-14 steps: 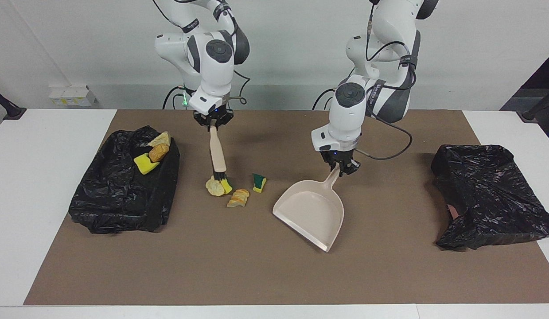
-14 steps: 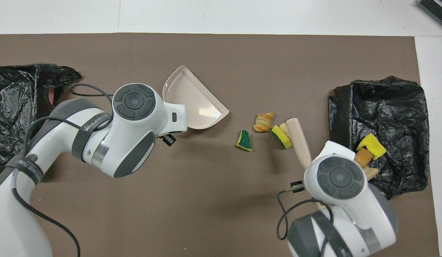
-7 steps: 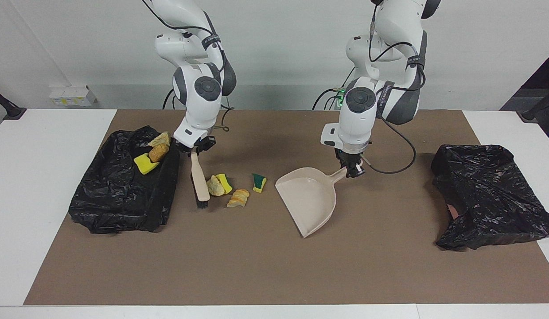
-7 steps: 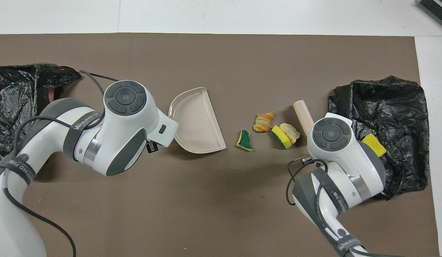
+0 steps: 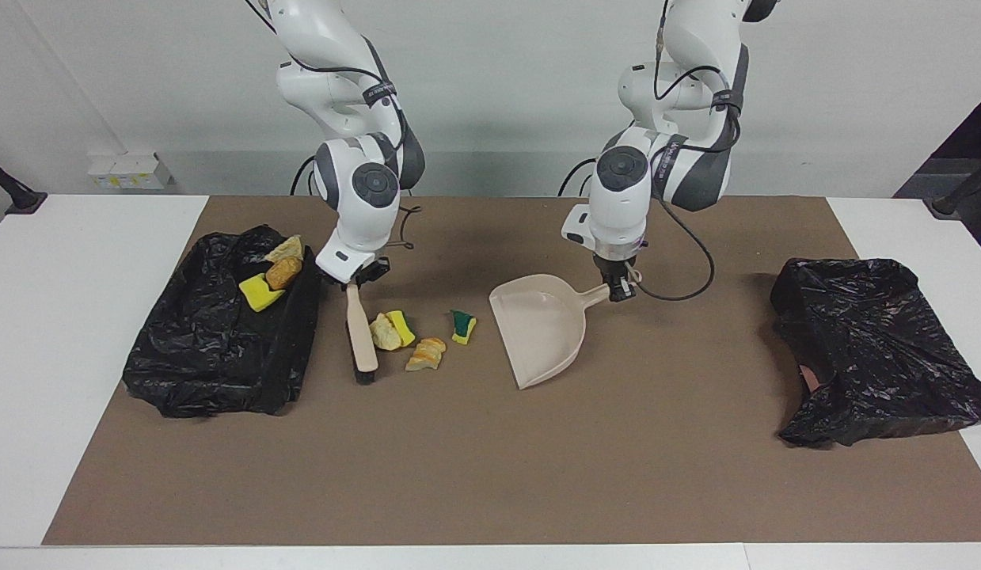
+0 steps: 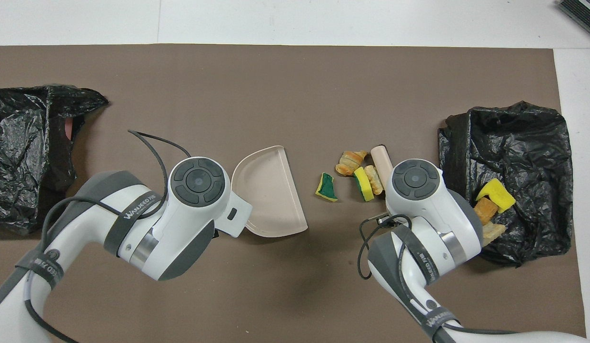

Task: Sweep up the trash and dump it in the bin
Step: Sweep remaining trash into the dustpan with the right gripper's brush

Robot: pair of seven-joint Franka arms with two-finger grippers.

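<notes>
Several trash scraps lie on the brown mat (image 5: pixel 490 475): a beige chunk with a yellow-green sponge piece (image 5: pixel 391 330) (image 6: pixel 364 183), an orange chunk (image 5: pixel 425 354) (image 6: pixel 349 162) and a green sponge piece (image 5: pixel 462 325) (image 6: pixel 327 186). My right gripper (image 5: pixel 352 279) is shut on a beige brush (image 5: pixel 362 336). Its bristles are down on the mat beside the scraps, between them and the bin. My left gripper (image 5: pixel 619 290) is shut on the handle of the beige dustpan (image 5: pixel 538 332) (image 6: pixel 268 190). The pan's mouth faces the scraps. The black-bagged bin (image 5: pixel 213 348) (image 6: pixel 514 143) holds three scraps (image 5: pixel 272 277).
A second crumpled black bag (image 5: pixel 878 348) (image 6: pixel 28 152) lies at the left arm's end of the mat. White table (image 5: pixel 86 317) borders the mat on both ends. A cable hangs from each wrist.
The brush has come down on the bin side of the scraps and nudged them together. The dustpan has turned its mouth toward the scraps and come closer to them.
</notes>
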